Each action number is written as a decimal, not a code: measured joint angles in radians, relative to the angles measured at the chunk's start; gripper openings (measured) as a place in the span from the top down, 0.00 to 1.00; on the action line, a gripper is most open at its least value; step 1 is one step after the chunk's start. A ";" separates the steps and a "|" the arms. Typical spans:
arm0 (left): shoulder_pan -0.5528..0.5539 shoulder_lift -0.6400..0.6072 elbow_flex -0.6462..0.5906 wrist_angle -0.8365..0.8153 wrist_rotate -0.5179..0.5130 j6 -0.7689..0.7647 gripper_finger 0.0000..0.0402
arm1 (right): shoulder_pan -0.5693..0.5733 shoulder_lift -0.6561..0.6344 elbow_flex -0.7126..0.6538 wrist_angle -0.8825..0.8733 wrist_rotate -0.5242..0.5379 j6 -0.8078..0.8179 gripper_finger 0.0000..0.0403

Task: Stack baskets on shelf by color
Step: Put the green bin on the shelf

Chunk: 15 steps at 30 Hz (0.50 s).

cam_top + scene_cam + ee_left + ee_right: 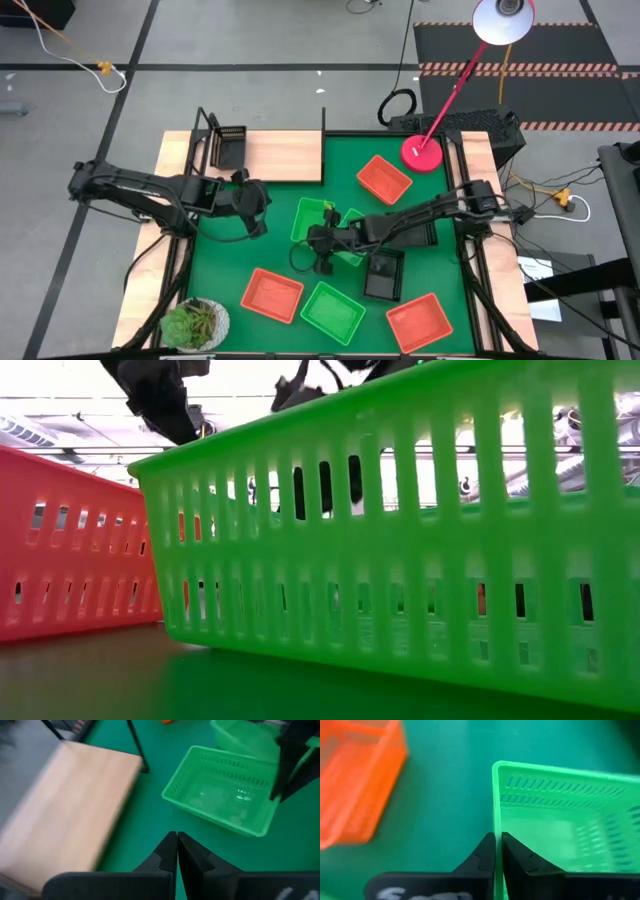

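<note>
My right gripper [320, 250] [497, 837] is shut on a green basket [313, 218] [560, 820] at the mat's middle; a second green basket [350, 225] lies close beside it. My left gripper [255, 205] [177, 840] is shut and empty, hovering over the mat between that basket [225, 790] and the shelf [285, 155] [65, 810]. One black basket [230, 145] sits on the shelf's left end. A third green basket [333, 312] [400, 560], three red baskets [384, 178] [272, 295] [418, 322] and two black baskets [383, 272] rest flat on the mat. My right gripper pinches the green basket's side wall at its rim [496, 825], one finger inside the basket and one outside. The fingers stand across the wall, a little way from a corner [495, 767]. Whether the basket is clear of the mat, I cannot tell.
A red lamp base [423, 153] stands at the mat's far right and a potted plant [195, 322] at the near left corner. The shelf's black uprights [135, 745] rise at the board's edges. Bare green mat [230, 255] lies between the left gripper and the near red basket.
</note>
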 joint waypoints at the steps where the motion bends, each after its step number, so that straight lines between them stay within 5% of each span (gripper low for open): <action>1: 0.000 -0.006 0.001 0.000 0.034 -0.023 0.96 | 0.007 -0.014 0.000 -0.003 0.002 -0.027 0.98; 6: -0.031 -0.077 0.021 -0.009 0.089 -0.081 0.96 | 0.024 -0.093 0.000 -0.006 0.031 -0.192 0.99; 15: -0.186 -0.231 -0.018 -0.067 -0.071 -0.148 0.96 | -0.070 -0.176 0.070 0.013 0.030 -0.391 0.99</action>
